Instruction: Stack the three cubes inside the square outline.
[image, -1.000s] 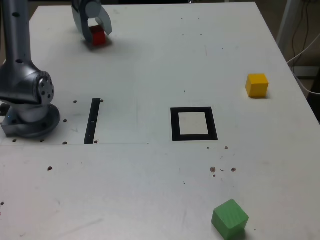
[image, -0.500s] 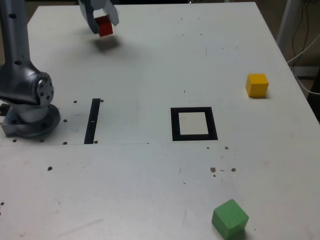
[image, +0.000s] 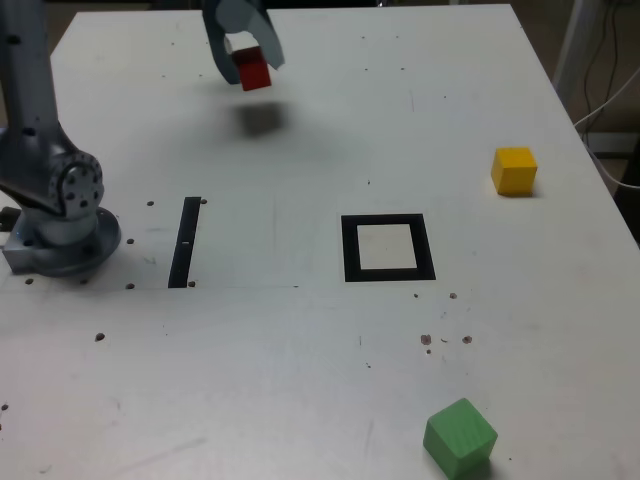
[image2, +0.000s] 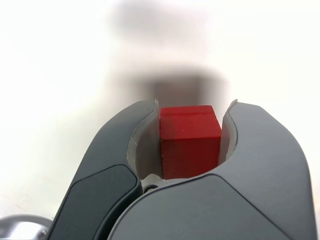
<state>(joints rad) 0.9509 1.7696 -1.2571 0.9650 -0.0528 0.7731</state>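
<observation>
Exterior view: the pincer (image: 250, 62) is raised above the table (image: 300, 380) near its far edge, jaws closed on the red cube (image: 253, 70), which hangs clear of the surface over its own shadow. The square outline (image: 388, 247) lies well apart from the pincer, nearer the camera and toward the exterior view's right. The yellow cube (image: 514, 170) sits farther to that right, and the green cube (image: 459, 437) is the most distant from the pincer, at the near edge. A thin black bar (image: 185, 241) lies below the pincer, toward the arm base (image: 60, 225). Wrist view: both fingers (image2: 260, 150) press the red cube's (image2: 190, 141) opposite sides, the jaws only narrowly apart, and the cube sits at their tips.
</observation>
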